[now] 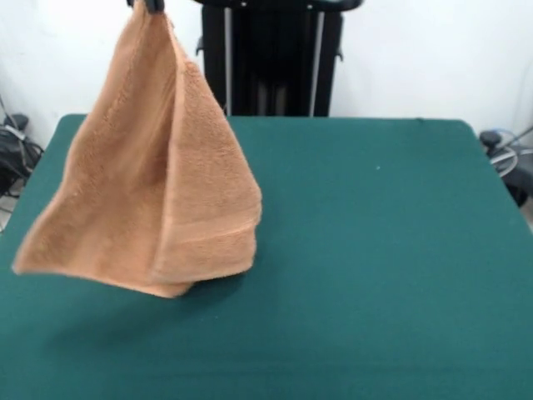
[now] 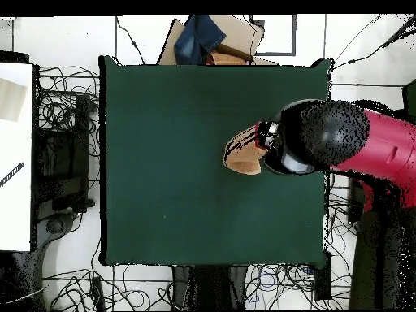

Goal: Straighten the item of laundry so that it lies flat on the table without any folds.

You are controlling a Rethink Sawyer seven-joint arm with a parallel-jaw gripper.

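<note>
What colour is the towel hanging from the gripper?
Orange-tan; the towel, pinched by the gripper, shows best in the front view.

One towel, one green table, one red arm, one cardboard box.

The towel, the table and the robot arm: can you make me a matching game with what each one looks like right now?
Things:
1. towel
2. table
3. robot arm
4. pincer

States:
a. dark green, lying flat under everything
b. red and black, reaching in over the table's edge
c. orange-tan, hanging in folds from one corner
d. up at the picture's top edge, holding a corner

Pairs: 1-c, 2-a, 3-b, 4-d
</note>
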